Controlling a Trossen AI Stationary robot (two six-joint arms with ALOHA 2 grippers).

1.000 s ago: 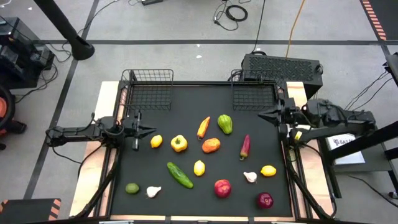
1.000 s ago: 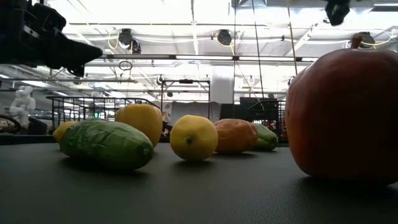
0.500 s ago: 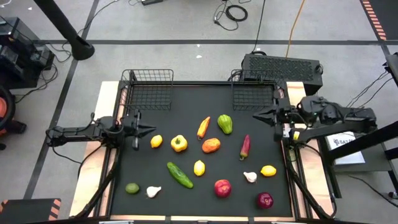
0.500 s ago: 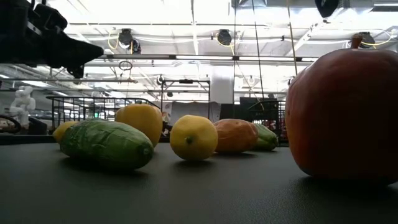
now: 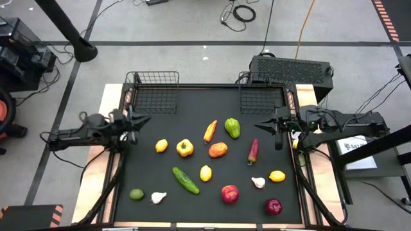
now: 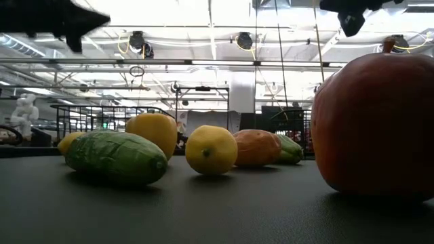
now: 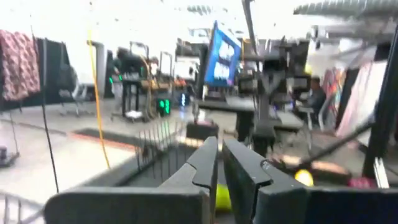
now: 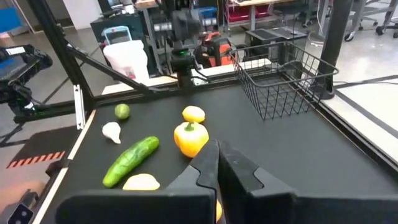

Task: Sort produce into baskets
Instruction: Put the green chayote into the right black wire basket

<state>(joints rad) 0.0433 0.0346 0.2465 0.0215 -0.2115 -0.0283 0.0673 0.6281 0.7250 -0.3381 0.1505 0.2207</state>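
Above the counter (image 5: 160,212), both arms hang clear of the produce, nothing in either claw. Left claw (image 5: 142,119) sits near the counter's left edge, just below the left basket (image 5: 154,93), fingers clenched together per the left wrist view. Right claw (image 5: 262,125) sits below the right basket (image 5: 262,99), also clenched, seen in the right wrist view.

Produce is all loose on the mat, none in the baskets. Taking the orange pepper (image 5: 218,149) as centre: yellow pepper (image 5: 185,147) and a small lemon (image 5: 161,145) to its left, carrot (image 5: 210,131) and green pepper (image 5: 232,127) beyond it toward the baskets, red chili (image 5: 253,151) to its right. Cucumber (image 5: 185,180), lime (image 5: 136,194), garlic (image 5: 158,197) and red apple (image 5: 230,194) lie toward the near edge.

Low view adds what the high view can't: apple (image 6: 376,125) looms huge up close, cucumber (image 6: 116,157) resting flat on the mat, claws well above. Right wrist view shows the left basket (image 8: 283,78) empty.
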